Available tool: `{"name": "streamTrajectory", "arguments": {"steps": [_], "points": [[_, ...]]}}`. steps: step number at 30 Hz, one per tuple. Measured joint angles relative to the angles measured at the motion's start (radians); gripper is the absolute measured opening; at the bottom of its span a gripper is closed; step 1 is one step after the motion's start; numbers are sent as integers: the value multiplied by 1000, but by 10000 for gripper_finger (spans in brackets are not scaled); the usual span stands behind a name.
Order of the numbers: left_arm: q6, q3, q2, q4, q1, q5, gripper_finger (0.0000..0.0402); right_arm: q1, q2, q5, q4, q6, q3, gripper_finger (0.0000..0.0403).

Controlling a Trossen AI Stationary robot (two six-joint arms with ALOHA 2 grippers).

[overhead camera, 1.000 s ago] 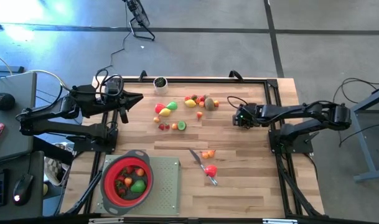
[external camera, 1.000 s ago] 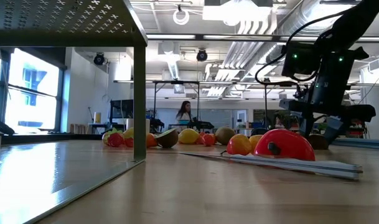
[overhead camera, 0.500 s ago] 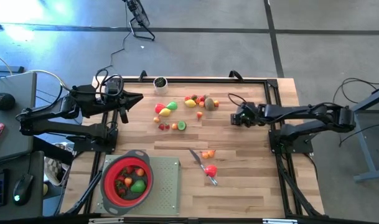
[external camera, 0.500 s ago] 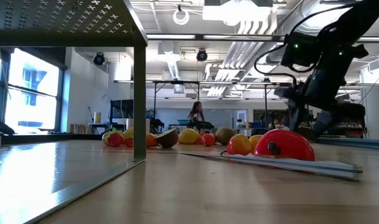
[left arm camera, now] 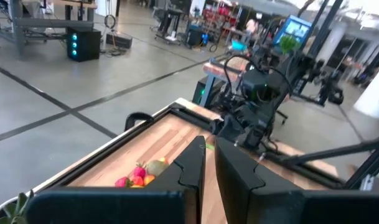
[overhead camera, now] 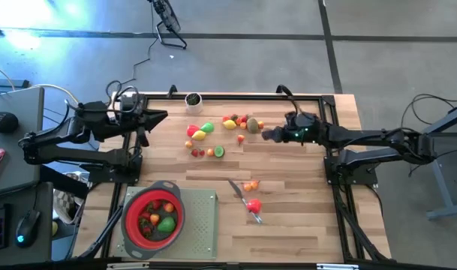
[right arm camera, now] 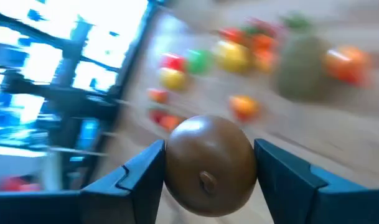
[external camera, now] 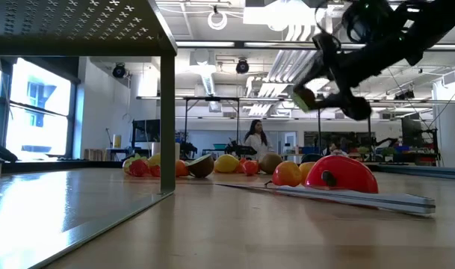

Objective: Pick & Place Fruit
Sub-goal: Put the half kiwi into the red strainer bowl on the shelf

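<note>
Left gripper [overhead camera: 162, 115]: hangs over the table's far left edge, fingers [left arm camera: 190, 167] pressed together with only a thin slit between them, nothing in them
Strainer [overhead camera: 153, 217]: red, near left part of the table, on a pale perforated mat [overhead camera: 200, 223]; a few fruits lie inside, one green, the others red and orange
Fruit cluster [overhead camera: 202, 131]: red, yellow and green pieces left of centre toward the far edge, two small red ones and a green one just nearer
Second fruit group [overhead camera: 242, 122]: yellow, orange, red and a brown-green piece, just left of the right gripper
Knife [overhead camera: 245, 202]: near centre, with a red fruit [overhead camera: 254, 205] and small orange pieces beside it
Right gripper [overhead camera: 269, 135]: raised off the table, clamped on a round brown fruit [right arm camera: 209, 165] between both fingers
</note>
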Motion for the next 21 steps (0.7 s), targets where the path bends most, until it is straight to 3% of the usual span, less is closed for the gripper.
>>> {"name": "streamTrajectory", "arguments": {"steps": [11,18,21], "points": [[-15,0,-100,-1,0,0,32,73,0,-41,490,-112,2,215],[-13,0,-127,-1,0,0,32,136,5,-41,500,-238,114,212],[-12,0,-129,-1,0,0,32,167,21,-41,427,-314,198,212]]}}
